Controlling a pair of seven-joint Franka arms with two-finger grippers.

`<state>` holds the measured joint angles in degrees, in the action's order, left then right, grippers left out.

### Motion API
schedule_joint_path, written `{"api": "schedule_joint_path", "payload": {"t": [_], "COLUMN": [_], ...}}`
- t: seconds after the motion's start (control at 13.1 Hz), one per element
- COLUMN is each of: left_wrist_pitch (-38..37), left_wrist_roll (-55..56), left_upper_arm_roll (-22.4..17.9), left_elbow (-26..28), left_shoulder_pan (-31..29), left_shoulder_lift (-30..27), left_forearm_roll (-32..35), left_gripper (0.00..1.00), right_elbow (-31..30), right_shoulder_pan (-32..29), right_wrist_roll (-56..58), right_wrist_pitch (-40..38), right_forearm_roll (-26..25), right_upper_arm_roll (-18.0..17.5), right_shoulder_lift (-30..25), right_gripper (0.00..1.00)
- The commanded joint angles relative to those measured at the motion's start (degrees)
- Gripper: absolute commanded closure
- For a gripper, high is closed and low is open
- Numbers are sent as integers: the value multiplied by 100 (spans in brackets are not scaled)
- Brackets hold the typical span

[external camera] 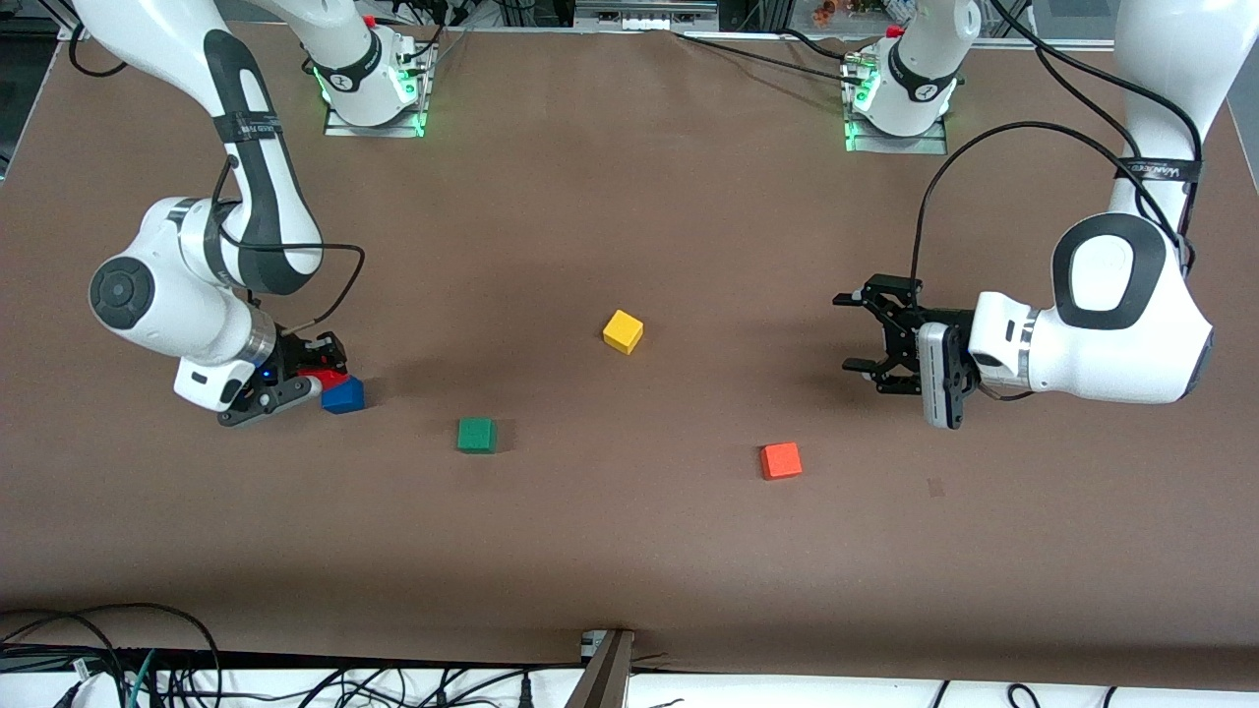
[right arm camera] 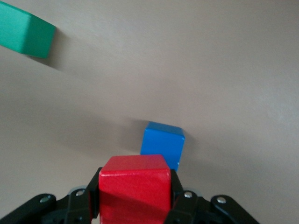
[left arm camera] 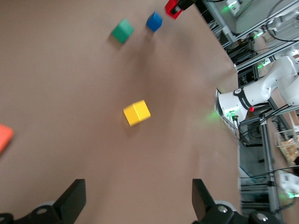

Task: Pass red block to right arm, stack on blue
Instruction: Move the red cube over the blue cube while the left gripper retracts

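My right gripper [external camera: 313, 382] is shut on the red block [external camera: 331, 378] at the right arm's end of the table. It holds the block up in the air, higher than the blue cube [external camera: 343, 395], which sits on the table. In the right wrist view the red block [right arm camera: 134, 186] sits between the fingers with the blue cube [right arm camera: 162, 144] just past it. My left gripper [external camera: 858, 331] is open and empty, held above the table at the left arm's end. The left wrist view shows the blue cube [left arm camera: 154, 21] and the red block [left arm camera: 173, 8] far off.
A green cube [external camera: 476, 435] lies near the blue cube, toward the middle. A yellow cube [external camera: 623, 331] sits mid-table. An orange-red cube [external camera: 781, 460] lies nearer the front camera, toward the left arm's end. The brown table [external camera: 629, 551] has a wide bare front strip.
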<state>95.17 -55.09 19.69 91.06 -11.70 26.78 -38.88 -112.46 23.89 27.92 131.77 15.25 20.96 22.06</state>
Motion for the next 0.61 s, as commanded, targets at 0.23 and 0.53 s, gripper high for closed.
{"api": "schedule_joint_path", "payload": {"t": [0.23,0.53], "left_wrist_pitch": [-763,-903], "left_wrist_roll": [2097,3783], "left_upper_arm_roll": [-18,43], "left_elbow": [-123,-123], "left_shoulder_pan": [-68,-61], "left_shoulder_lift": [-260,-813], "left_forearm_roll": [1644,2919], "left_gripper": [0,0], "right_elbow": [-900,-919], "right_shoulder_pan": [81,160], "right_wrist_roll": [-260,-849], "right_wrist_pitch": [1192,1298], "right_forearm_roll": [-119,-119], "right_upper_arm_roll": [22,22], "right_shoulder_lift": [-246,-184], "right_gripper": [100,100]}}
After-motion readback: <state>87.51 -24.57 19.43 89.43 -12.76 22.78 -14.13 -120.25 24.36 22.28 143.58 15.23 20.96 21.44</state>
